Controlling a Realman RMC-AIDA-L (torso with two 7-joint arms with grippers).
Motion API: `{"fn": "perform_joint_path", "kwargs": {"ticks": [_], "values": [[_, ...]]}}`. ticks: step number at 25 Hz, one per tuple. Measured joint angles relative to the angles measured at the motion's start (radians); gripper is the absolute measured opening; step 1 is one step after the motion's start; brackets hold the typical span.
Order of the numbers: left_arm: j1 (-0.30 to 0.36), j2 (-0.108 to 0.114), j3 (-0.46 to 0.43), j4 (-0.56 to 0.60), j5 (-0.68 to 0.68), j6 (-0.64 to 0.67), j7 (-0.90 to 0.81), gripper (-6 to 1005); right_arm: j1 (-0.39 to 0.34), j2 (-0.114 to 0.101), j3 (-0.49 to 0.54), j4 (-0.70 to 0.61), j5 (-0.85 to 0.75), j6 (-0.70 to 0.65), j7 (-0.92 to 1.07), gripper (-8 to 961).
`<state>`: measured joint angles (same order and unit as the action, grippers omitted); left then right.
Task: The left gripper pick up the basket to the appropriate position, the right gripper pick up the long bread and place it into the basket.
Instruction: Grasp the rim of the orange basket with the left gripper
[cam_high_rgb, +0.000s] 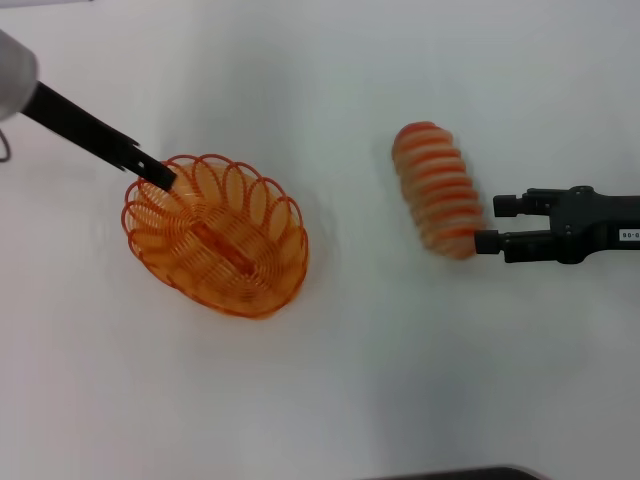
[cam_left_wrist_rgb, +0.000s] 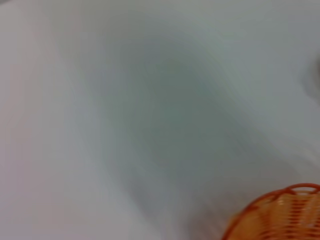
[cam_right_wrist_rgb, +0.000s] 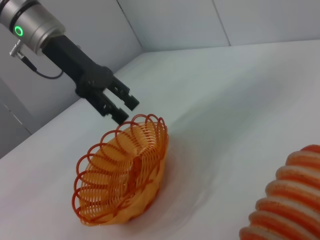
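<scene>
The orange wire basket (cam_high_rgb: 218, 236) stands on the white table at centre left; it also shows in the right wrist view (cam_right_wrist_rgb: 120, 175) and at the corner of the left wrist view (cam_left_wrist_rgb: 280, 215). My left gripper (cam_high_rgb: 160, 176) hangs at the basket's far-left rim; in the right wrist view (cam_right_wrist_rgb: 120, 106) its fingers are slightly apart just above the rim and hold nothing. The long bread (cam_high_rgb: 438, 190), tan with orange stripes, lies at centre right and shows in the right wrist view (cam_right_wrist_rgb: 287, 205). My right gripper (cam_high_rgb: 492, 224) is open just right of the bread's near end, its near fingertip against the loaf.
The white table (cam_high_rgb: 340, 380) spreads around both things. A dark edge (cam_high_rgb: 450, 473) shows at the front of the head view. Grey wall panels (cam_right_wrist_rgb: 175, 20) stand behind the table's far edge in the right wrist view.
</scene>
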<state>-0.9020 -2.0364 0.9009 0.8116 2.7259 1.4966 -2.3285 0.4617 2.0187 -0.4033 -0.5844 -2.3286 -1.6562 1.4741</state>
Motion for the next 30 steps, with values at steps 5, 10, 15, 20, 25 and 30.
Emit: {"fn": "perform_joint_path", "kwargs": {"ticks": [5,10,15,20,25,30], "values": [[-0.012,-0.029,0.047,-0.022,0.04,-0.039,-0.025,701,-0.001,0.002,0.0,0.0,0.0,0.0,0.0,862],[-0.013,-0.032,0.051,-0.042,0.048,-0.057,-0.026,679,-0.004,0.003,0.0,0.0,0.0,-0.001,0.0,861],[-0.014,-0.027,0.049,-0.071,0.05,-0.08,-0.027,597,-0.004,0.004,-0.001,0.0,0.0,-0.001,-0.002,861],[-0.013,-0.027,0.044,-0.068,0.05,-0.086,-0.038,410,-0.003,0.004,0.0,0.0,0.0,0.0,-0.005,861],[-0.014,-0.025,0.044,-0.067,0.05,-0.078,-0.055,198,-0.005,0.001,0.0,-0.001,0.0,-0.005,-0.009,860],[-0.022,-0.025,0.044,-0.067,0.043,-0.068,-0.106,132,-0.006,0.0,0.001,-0.004,0.003,-0.007,-0.022,860]]}}
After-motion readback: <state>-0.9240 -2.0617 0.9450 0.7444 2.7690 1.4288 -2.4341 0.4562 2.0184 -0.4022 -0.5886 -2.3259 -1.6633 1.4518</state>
